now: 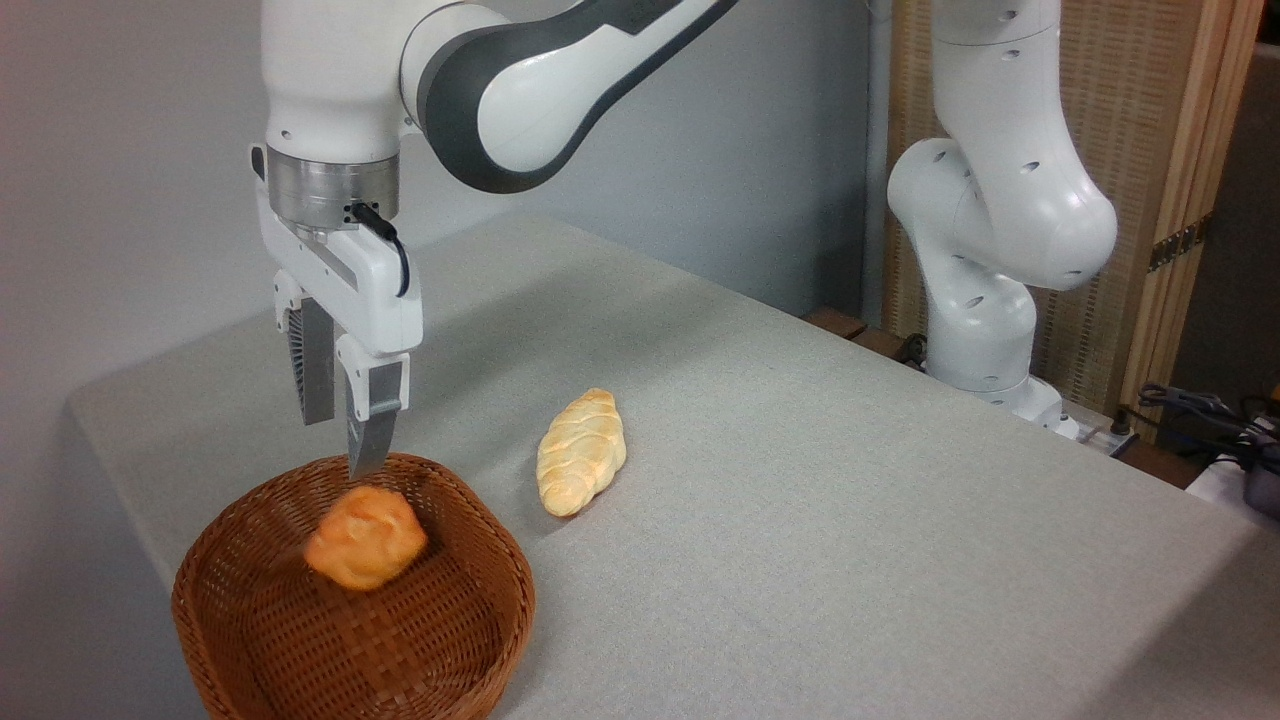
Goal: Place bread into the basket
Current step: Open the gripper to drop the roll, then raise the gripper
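Only one camera here: the gripper (pixel 342 440) hangs just above the basket (pixel 250 640), fingers parted a bit and holding nothing. The bread (pixel 365 548) looks blurry inside the basket, probably dropping or just landed. Braided loaf (pixel 581 451) sits on the table nearby. I'd lift straight up, avoiding the rim.

White arm (pixel 1000 150), dark grey joint bands, silver wrist ring, black cable, grey-fingered end effector (pixel 343 430).
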Robot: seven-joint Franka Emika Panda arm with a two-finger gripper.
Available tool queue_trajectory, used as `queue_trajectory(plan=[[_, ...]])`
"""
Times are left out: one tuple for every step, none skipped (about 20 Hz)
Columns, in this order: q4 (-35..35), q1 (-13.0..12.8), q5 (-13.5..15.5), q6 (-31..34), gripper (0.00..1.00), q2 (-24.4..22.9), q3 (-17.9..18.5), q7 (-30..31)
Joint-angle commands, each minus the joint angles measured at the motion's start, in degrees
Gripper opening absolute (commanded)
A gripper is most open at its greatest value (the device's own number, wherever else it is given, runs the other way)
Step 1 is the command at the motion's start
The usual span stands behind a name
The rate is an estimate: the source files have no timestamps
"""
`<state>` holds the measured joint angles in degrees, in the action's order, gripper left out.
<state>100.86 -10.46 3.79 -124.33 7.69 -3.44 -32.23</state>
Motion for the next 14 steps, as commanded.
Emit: queue_trajectory(plan=[[-0.40,-0.44,0.25,0.40,1.00,-0.39,0.63,0.77],[-0.40,-0.53,0.16,1.97,1.00,-0.74,0.63,1.20],[-0.40,-0.53,0.16,4.68,1.00,-1.09,0.63,1.47],[-0.40,-0.53,0.07,7.93,1.00,-1.88,0.63,0.95],[-0.40,-0.53,0.07,11.27,1.00,-2.67,0.63,0.77],[-0.40,-0.53,0.07,14.43,1.00,-3.03,0.63,0.77],[-0.40,-0.53,-0.01,16.90,1.00,-3.20,0.63,0.77],[-0.40,-0.53,-0.36,18.67,1.00,-3.73,0.63,0.77],[-0.40,-0.53,-0.98,19.47,1.00,-4.08,0.71,0.77],[-0.40,-0.53,-1.50,19.56,1.00,-4.61,1.93,0.59],[-0.40,-0.53,-1.60,19.65,1.00,-5.13,2.99,0.07],[-0.40,-0.53,-1.60,19.82,1.00,-5.57,3.35,-1.41],[-0.40,-0.53,-1.51,20.61,1.00,-6.10,3.87,-3.95],[-0.40,-0.53,-1.51,21.31,1.00,-6.80,5.18,-6.50]])
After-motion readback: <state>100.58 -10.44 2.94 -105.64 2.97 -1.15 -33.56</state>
